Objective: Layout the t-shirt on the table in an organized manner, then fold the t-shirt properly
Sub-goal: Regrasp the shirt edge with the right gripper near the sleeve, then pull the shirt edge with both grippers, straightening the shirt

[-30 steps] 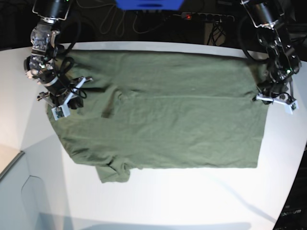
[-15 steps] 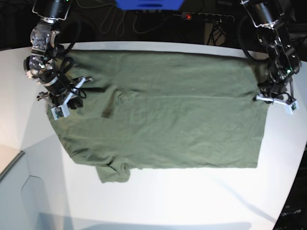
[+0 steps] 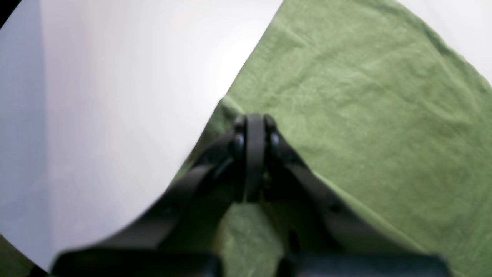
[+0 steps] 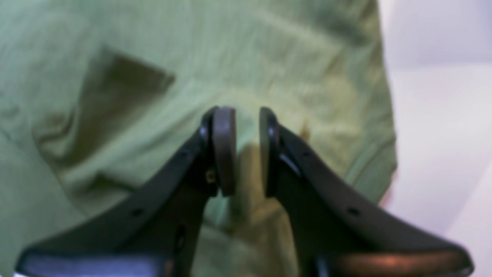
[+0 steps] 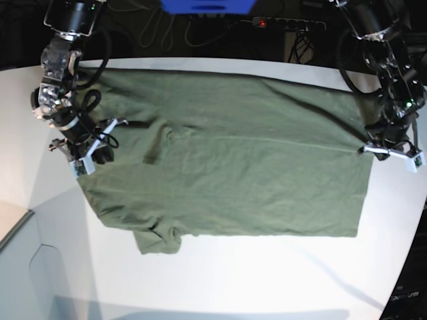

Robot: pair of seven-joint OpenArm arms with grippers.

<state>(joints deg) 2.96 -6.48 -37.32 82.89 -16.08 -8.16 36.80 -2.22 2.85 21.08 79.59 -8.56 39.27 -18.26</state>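
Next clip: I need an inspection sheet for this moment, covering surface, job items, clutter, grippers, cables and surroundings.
Surface: smooth white tabletop, curved far edge.
Job items: dark olive-green cotton t-shirt spread flat; a bunched sleeve at the near-left corner.
Clutter: nothing seen.
Grippers: left gripper shut at the shirt's side edge, fabric pulled taut; right gripper slightly parted with cloth between the pads.
Cables: black cables hang behind the table.
Surroundings: dark background, power strip with red light.
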